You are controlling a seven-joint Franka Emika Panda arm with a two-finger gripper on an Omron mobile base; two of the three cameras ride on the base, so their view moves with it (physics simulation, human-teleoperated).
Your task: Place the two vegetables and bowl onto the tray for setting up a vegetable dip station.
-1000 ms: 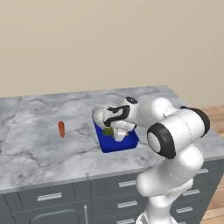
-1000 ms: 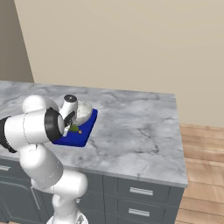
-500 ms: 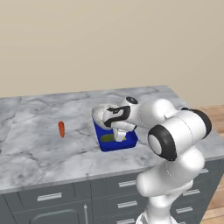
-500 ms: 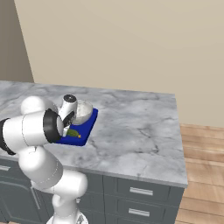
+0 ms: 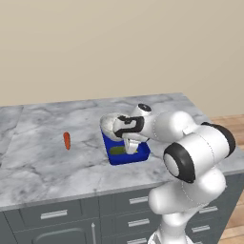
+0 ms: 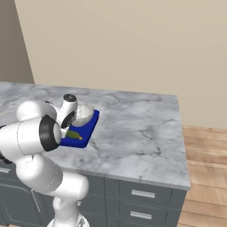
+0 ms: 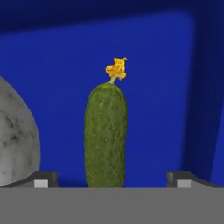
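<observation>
Left of centre in the left base view, I see the carrot [image 5: 67, 140] lying alone on the grey marble counter [image 5: 43, 162], well apart from everything else. To its right, near the middle of that frame, sits the blue tray [image 5: 143, 153], with the cucumber [image 5: 117, 150] lying flat on its near part and the speckled bowl [image 5: 110, 125] on its far part. My gripper [image 5: 130, 148] hangs over the tray directly above the cucumber, fingers pointing down.

At centre left of the right base view, the same tray [image 6: 90, 126] shows past the arm, the cucumber [image 6: 73, 135] on its near half with the yellow tip toward the right, and the bowl [image 6: 83, 113] just beyond it.

Across the hand view, the bowl [image 7: 16, 135] curves in at the left edge, the cucumber [image 7: 106, 137] stands up the middle of the frame against the blue tray floor [image 7: 166, 87], and the 2 fingertips [image 7: 183, 178] sit at lower left and lower right. They stand wide apart with the cucumber between them, touching neither, so nothing is gripped.
</observation>
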